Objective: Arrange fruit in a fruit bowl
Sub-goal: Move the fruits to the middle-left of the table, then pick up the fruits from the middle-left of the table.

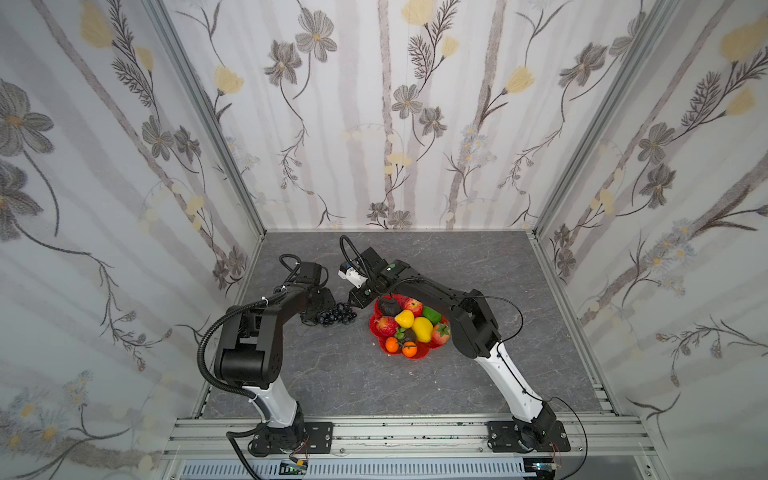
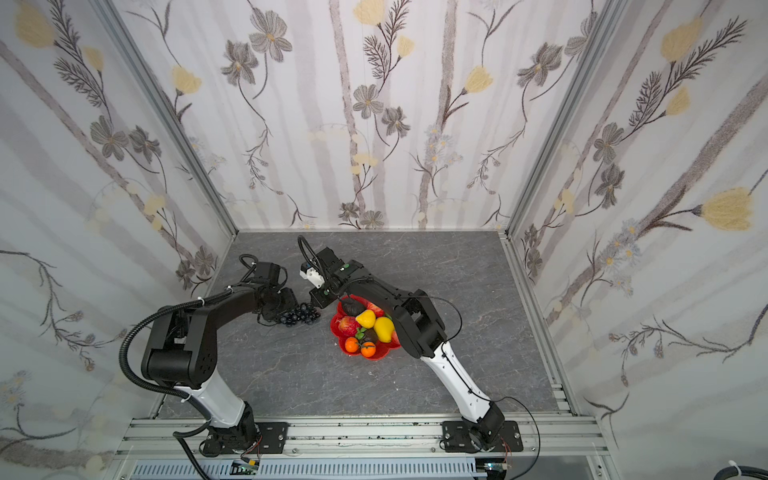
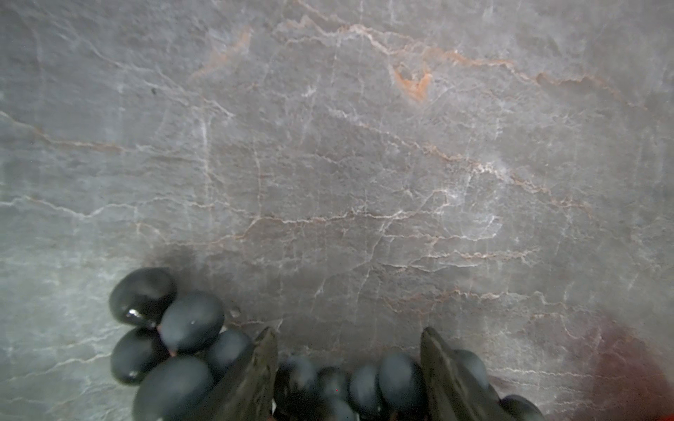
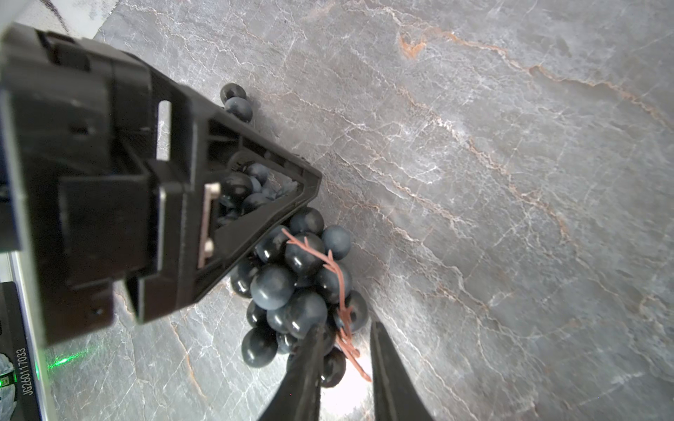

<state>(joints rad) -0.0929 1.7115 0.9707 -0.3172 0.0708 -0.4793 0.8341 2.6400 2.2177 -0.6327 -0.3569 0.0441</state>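
**A:** Which step is this?

**B:** The last fruit, I judge. The grape bunch [image 1: 337,314] lies on the tabletop [image 1: 332,374] near the fruit bowl [image 1: 420,353], which holds the other fruit [image 1: 422,328].

**A:** And the claws?

**B:** The right claw [image 4: 347,324] stands slightly apart astride the brown stem [image 4: 344,306], not clamped. The left claw [image 3: 349,330] brackets some grapes. Whether it pinches them, I cannot tell.

**A:** Next?

**B:** Close on the stem, lift, and clear the rim.
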